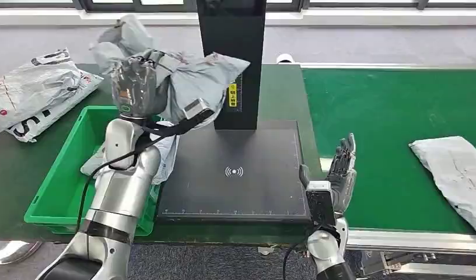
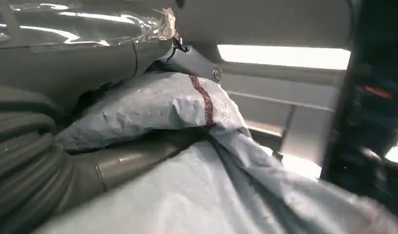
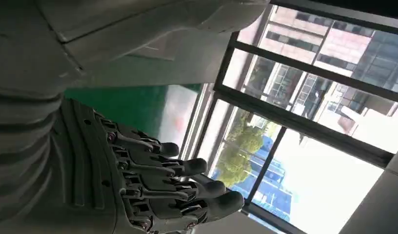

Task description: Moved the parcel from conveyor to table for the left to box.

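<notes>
Lower centre-right of the head view, the right robot hand (image 1: 342, 172) stands upright at the conveyor (image 1: 393, 105) edge, fingers spread and holding nothing; the right wrist view adds its dark fingers (image 3: 187, 168) extended side by side against a window. Centre left, the left robot hand (image 1: 143, 87) is clamped on a grey parcel (image 1: 192, 79), raised above the green box (image 1: 66, 175) and the black scanner pad (image 1: 235, 169). This looks like the boxing step; next, lower and release into the box. The left wrist view shows the parcel's (image 2: 187, 146) crumpled skin and a red streak. Another parcel (image 1: 454, 169) waits at the right.
</notes>
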Robot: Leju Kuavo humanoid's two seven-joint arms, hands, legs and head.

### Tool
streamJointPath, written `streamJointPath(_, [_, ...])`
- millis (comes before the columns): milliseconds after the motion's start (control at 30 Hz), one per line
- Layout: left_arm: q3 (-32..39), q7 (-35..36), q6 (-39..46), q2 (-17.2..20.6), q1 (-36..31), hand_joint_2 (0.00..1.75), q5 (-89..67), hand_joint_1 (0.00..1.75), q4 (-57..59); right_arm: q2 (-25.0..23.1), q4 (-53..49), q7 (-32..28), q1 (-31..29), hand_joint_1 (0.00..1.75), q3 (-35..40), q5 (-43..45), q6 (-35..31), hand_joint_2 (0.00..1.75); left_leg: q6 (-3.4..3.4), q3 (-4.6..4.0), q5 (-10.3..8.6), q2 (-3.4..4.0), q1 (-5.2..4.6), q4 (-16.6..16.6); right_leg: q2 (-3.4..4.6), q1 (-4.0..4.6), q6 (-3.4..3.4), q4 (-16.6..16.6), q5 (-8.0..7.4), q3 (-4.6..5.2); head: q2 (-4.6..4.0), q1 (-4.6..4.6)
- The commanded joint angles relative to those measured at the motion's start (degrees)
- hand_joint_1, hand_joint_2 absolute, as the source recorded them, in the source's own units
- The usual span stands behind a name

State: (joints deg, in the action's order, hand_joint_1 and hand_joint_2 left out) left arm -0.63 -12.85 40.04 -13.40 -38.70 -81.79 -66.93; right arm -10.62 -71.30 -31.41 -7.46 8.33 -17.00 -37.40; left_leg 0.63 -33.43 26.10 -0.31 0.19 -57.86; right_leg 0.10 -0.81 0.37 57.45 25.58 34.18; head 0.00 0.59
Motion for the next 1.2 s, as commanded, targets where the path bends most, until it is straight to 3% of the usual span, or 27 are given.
streamJointPath(33, [-9.17, 28.54, -0.04, 12.80, 0.40, 1.75, -8.21, 1.75, 0.15, 0.20, 2.76, 0.27, -0.73, 0.00, -1.69, 0.59, -1.09, 1.75, 0.00, 0.10, 0.01, 0.14, 0.06, 0.06, 0.10, 0.07, -0.03, -0.12, -0.05, -0.10, 0.00, 0.00])
streamJointPath(67, [-13.92, 35.51, -0.04, 16.34, -1.22, 1.75, -8.21, 1.75, 5.81, 0.22, 2.39, 0.36, -0.44, 0.00, -1.71, 0.54, -1.07, 1.75, 0.04, 0.28, -0.04, 0.27, 0.02, 0.23, 0.23, 0.03, -0.07, -0.20, -0.11, -0.18, 0.00, 0.00])
streamJointPath(100, [-17.79, 43.35, -0.84, 16.68, -5.40, 1.75, -8.21, 1.75, 20.70, 0.23, 2.13, 0.70, -0.39, 0.00, -1.88, 0.28, -1.06, 1.75, 0.02, 0.13, -0.01, 0.16, 0.02, 0.11, 0.13, 0.02, -0.04, -0.08, -0.05, -0.10, 0.00, 0.00])
streamJointPath(133, [-17.99, 43.90, -0.04, 16.80, -6.43, 1.75, -8.21, 1.75, 23.93, 0.27, 1.87, 0.85, -0.36, 0.00, -1.95, 0.17, -0.93, 1.75, 0.03, 0.16, -0.08, -0.04, 0.02, 0.18, -0.08, 0.03, -0.06, -0.13, -0.04, -0.20, 0.00, -0.02])
streamJointPath(167, [-17.49, 46.68, -5.36, 16.98, -7.45, 1.75, -8.21, 1.75, 30.11, 0.28, 1.85, 1.41, -0.55, 0.00, -2.02, -0.16, -0.40, 1.75, 0.03, 0.17, -0.08, -0.07, 0.06, 0.17, -0.11, 0.06, -0.06, -0.16, -0.04, -0.23, 0.00, 0.00])
streamJointPath(300, [-14.06, 45.46, -5.24, 16.53, -7.57, 1.75, -8.21, 1.75, 36.69, -0.18, 1.99, 2.04, -0.90, 0.00, -2.49, -1.37, 0.21, 1.75, 0.06, 0.28, -0.18, -0.05, 0.04, 0.25, -0.08, 0.06, -0.10, -0.22, -0.11, -0.23, 0.00, 0.00])
streamJointPath(367, [-15.98, 48.74, -9.86, 16.87, -8.11, 1.75, -8.21, 1.75, 39.21, -0.25, 2.29, 2.27, -1.08, 0.00, -2.42, -1.81, 0.68, 1.75, 0.08, 0.18, -0.14, 0.06, 0.04, 0.14, 0.02, 0.05, -0.07, -0.13, -0.10, -0.14, 0.00, 0.00])
streamJointPath(433, [-13.05, 47.41, -12.21, 16.33, -7.56, 1.75, -6.62, 1.75, 39.88, -0.25, 2.25, 2.40, -1.12, 0.00, -2.50, -2.28, 0.91, 1.75, 0.09, 0.30, -0.22, 0.22, 0.13, 0.34, 0.14, 0.14, -0.11, -0.40, -0.24, -0.29, 0.00, 0.00])
streamJointPath(500, [-7.84, 46.27, -15.11, 15.64, -5.23, 1.75, -8.20, 1.75, 40.23, -0.38, 1.62, 2.95, -0.92, 0.00, -3.09, -3.05, 1.99, 1.75, 0.10, -0.02, -0.08, 0.41, 0.03, 0.10, 0.32, 0.03, -0.20, -0.05, -0.21, 0.21, 0.00, 0.00])
streamJointPath(633, [-6.61, 46.82, -20.79, 15.48, -3.82, 1.75, -8.21, 1.75, 40.40, -0.37, 0.79, 4.03, -0.39, 0.00, -3.36, -4.31, 3.60, 1.75, 0.11, 0.12, -0.06, 0.32, 0.05, 0.18, 0.25, 0.07, -0.21, -0.15, -0.19, -0.01, 0.00, 0.00])
streamJointPath(667, [-6.42, 46.42, -22.48, 15.40, -3.56, 1.75, -8.21, 0.63, 40.33, -0.39, 0.75, 4.23, -0.31, 0.00, -3.48, -4.50, 3.99, 1.75, 0.10, 0.11, -0.07, 0.27, 0.08, 0.20, 0.20, 0.09, -0.21, -0.19, -0.20, -0.03, 0.00, 0.00])
streamJointPath(700, [-6.21, 47.09, -19.36, 15.44, -2.88, 1.75, -8.21, 0.00, 38.73, -0.45, 0.52, 4.48, -0.07, 0.00, -3.64, -4.80, 4.24, 1.75, 0.10, 0.12, -0.08, 0.29, 0.06, 0.22, 0.22, 0.07, -0.22, -0.19, -0.21, -0.03, 0.00, 0.00])
streamJointPath(833, [-4.55, 46.22, -16.16, 14.71, -2.64, 1.75, -8.21, 0.00, 36.23, -0.15, -0.22, 5.13, 1.03, 0.00, -3.85, -5.61, 4.59, 1.75, 0.10, -0.02, -0.10, 0.21, 0.05, 0.13, 0.14, 0.06, -0.20, -0.12, -0.21, 0.08, 0.00, 0.00])
streamJointPath(867, [-2.23, 43.11, -10.06, 13.99, -1.96, 1.75, -8.21, 0.00, 33.11, -0.05, -0.78, 5.27, 1.44, 0.00, -3.94, -5.74, 4.83, 1.75, 0.10, 0.01, -0.13, 0.23, 0.06, 0.18, 0.15, 0.08, -0.22, -0.17, -0.24, 0.05, 0.00, 0.00])
streamJointPath(933, [0.56, 39.79, -6.00, 13.19, -2.09, 1.75, -8.21, 0.00, 30.29, 0.14, -1.19, 5.43, 1.69, 0.00, -3.80, -5.83, 5.23, 1.75, 0.10, -0.17, -0.10, 0.17, 0.02, 0.04, 0.11, 0.03, -0.19, 0.00, -0.18, 0.25, 0.00, 0.00])
streamJointPath(1200, [1.68, 37.94, -6.56, 13.04, -3.08, 1.75, -8.16, 0.00, 27.41, 0.43, 0.00, 5.66, 0.51, 0.00, -3.57, -6.00, 5.22, 1.75, 0.13, -0.21, -0.14, 0.19, 0.03, 0.01, 0.14, 0.05, -0.19, 0.04, -0.20, 0.30, 0.00, 0.00])
